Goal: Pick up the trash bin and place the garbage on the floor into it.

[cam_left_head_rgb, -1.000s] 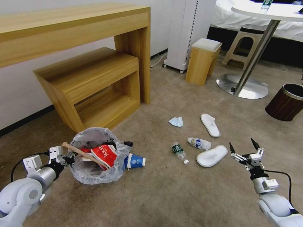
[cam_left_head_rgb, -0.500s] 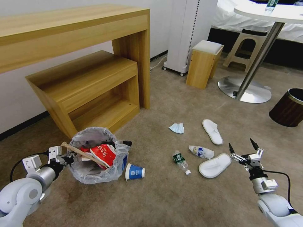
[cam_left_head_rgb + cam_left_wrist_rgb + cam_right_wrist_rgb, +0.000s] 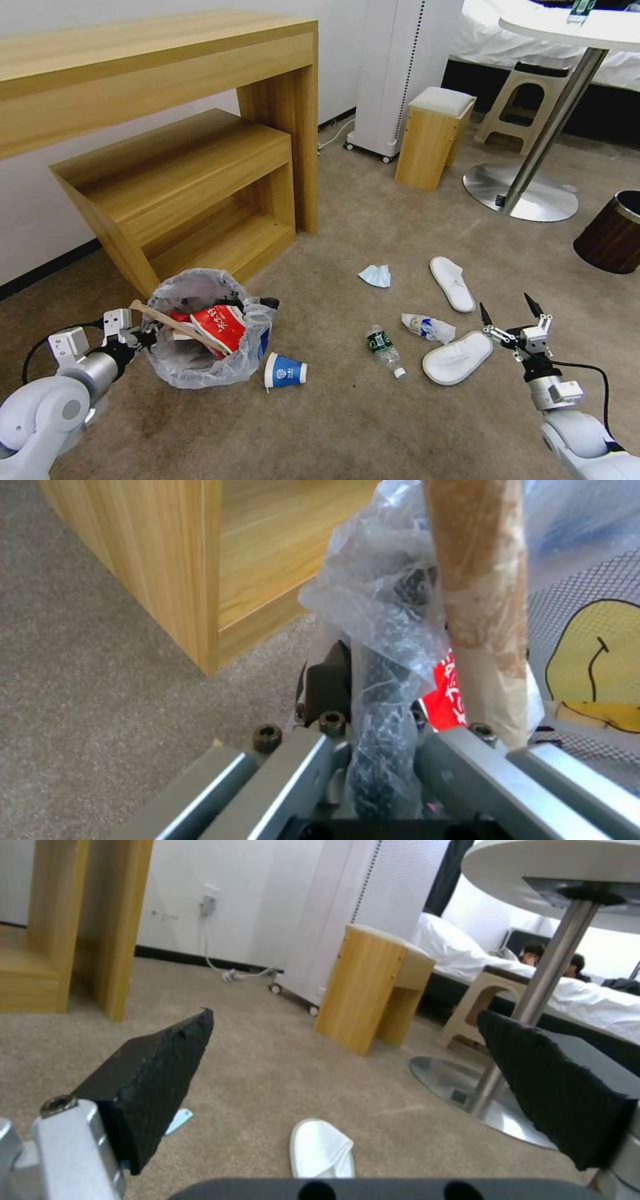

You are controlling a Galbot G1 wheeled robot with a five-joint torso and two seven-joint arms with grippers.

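The trash bin (image 3: pixel 200 363), black with a crinkly clear liner, sits at the lower left of the head view and holds a red wrapper (image 3: pixel 220 327) and a wooden stick (image 3: pixel 172 323). My left gripper (image 3: pixel 143 337) is shut on its near rim (image 3: pixel 380 740). On the beige floor (image 3: pixel 347 427) lie a blue-white paper cup (image 3: pixel 285 371), a small bottle (image 3: pixel 383 341), a crumpled wrapper (image 3: pixel 428 327), a light-blue mask (image 3: pixel 375 275) and two white slippers (image 3: pixel 457 357) (image 3: pixel 452 283). My right gripper (image 3: pixel 508 310) hangs open just right of the nearer slipper, holding nothing.
A wooden desk (image 3: pixel 153 60) with a low shelf unit (image 3: pixel 187 180) stands behind the bin. Farther back are a white tower appliance (image 3: pixel 400 67), a wooden stool (image 3: pixel 435 137), a round table's metal base (image 3: pixel 523 197) and a brown metal-rimmed bin (image 3: pixel 610 233).
The camera has moved, so the floor litter now sits lower and closer in view. The bin stays in my left gripper, and the cup now lies farther from it.
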